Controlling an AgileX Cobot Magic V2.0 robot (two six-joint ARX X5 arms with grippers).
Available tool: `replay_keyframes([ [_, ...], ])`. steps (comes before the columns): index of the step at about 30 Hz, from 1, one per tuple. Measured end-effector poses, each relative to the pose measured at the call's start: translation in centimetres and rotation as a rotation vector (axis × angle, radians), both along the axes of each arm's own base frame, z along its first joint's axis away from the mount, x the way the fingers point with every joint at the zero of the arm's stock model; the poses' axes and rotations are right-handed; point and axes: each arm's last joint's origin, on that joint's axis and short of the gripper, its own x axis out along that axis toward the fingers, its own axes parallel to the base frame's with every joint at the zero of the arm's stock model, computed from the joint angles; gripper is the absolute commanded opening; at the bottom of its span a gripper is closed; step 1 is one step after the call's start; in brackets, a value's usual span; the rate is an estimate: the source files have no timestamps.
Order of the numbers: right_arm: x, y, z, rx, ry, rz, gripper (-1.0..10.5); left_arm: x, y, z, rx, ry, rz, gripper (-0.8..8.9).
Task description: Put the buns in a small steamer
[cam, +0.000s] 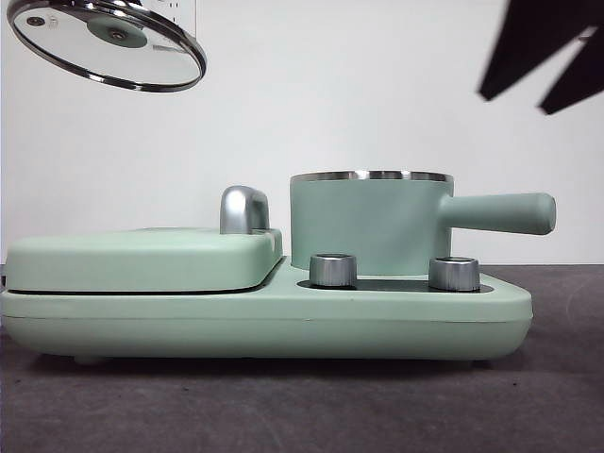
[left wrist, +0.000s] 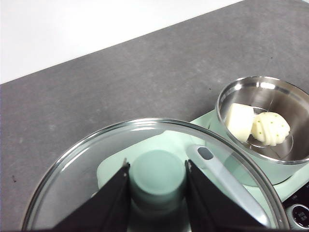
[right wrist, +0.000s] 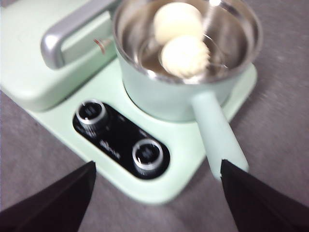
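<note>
Both buns [right wrist: 179,38] in steamer [right wrist: 186,92], below open right tool [right wrist: 157,191].

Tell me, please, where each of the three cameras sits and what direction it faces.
Front view: low, at table height, looking level at the pot; the lifted lid top left, the right pincer top right.
Left wrist view: on the left arm, looking down; the left pincer grips the lid's knob, two buns beyond.
Right wrist view: on the right arm, above the dials, looking down into the pot; its open jaws show.
Shared: both wrist views show the buns in the pot.
</note>
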Motion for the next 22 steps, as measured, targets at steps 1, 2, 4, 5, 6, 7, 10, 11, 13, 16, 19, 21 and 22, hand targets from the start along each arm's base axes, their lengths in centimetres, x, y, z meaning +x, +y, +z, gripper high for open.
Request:
replay_keyframes([
  [1, -0.5, -0.4, -0.2, -0.002, -0.006, -0.012, 4.1, 0.0, -0.1, 0.0, -0.003, 0.001, -0.009, 0.1],
  [2, -1.0, -0.8, -0.3, -0.004, -0.008, -0.023, 4.1, 0.0, -0.2, 0.0, -0.005, 0.003, -0.02, 0.1],
  [4, -1.8, -1.3, -0.4, 0.005, -0.007, -0.032, 4.1, 0.1, -0.6, -0.2, -0.013, 0.009, -0.049, 0.1],
  [5, -2.2, -1.6, -0.4, 0.01, -0.005, -0.039, 4.1, 0.2, -0.9, -0.3, -0.018, 0.017, -0.071, 0.1],
  [6, -2.5, -1.8, -0.3, 0.013, -0.006, -0.045, 4.1, 0.4, -1.2, -0.5, -0.019, 0.023, -0.084, 0.1],
  [7, -2.8, -2.0, -0.3, 0.017, -0.012, -0.055, 4.1, 0.7, -1.7, -0.7, -0.019, 0.027, -0.098, 0.1],
  [10, -3.5, -2.5, 0.1, 0.041, -0.035, -0.067, 4.1, 1.7, -3.2, -1.5, -0.021, 0.022, -0.14, 0.1],
  [11, -3.6, -2.6, 0.2, 0.047, -0.042, -0.068, 4.1, 1.9, -3.7, -1.7, -0.021, 0.021, -0.154, 0.1],
  [13, -3.8, -2.8, 0.3, 0.057, -0.053, -0.071, 4.1, 2.5, -4.9, -2.2, -0.024, 0.015, -0.184, 0.1],
  [16, -3.9, -2.8, 0.3, 0.055, -0.062, -0.086, 4.1, 3.4, -6.9, -3.1, -0.034, -0.005, -0.234, 0.1],
  [19, -3.8, -2.9, 0.3, 0.049, -0.064, -0.095, 4.1, 4.2, -8.9, -3.9, -0.052, -0.036, -0.275, 0.1],
  [21, -3.8, -2.9, 0.3, 0.049, -0.063, -0.096, 4.1, 4.7, -10.1, -4.5, -0.071, -0.055, -0.296, 0.1],
  [22, -3.8, -2.9, 0.3, 0.049, -0.064, -0.095, 4.1, 5.0, -10.7, -4.7, -0.085, -0.065, -0.304, 0.1],
])
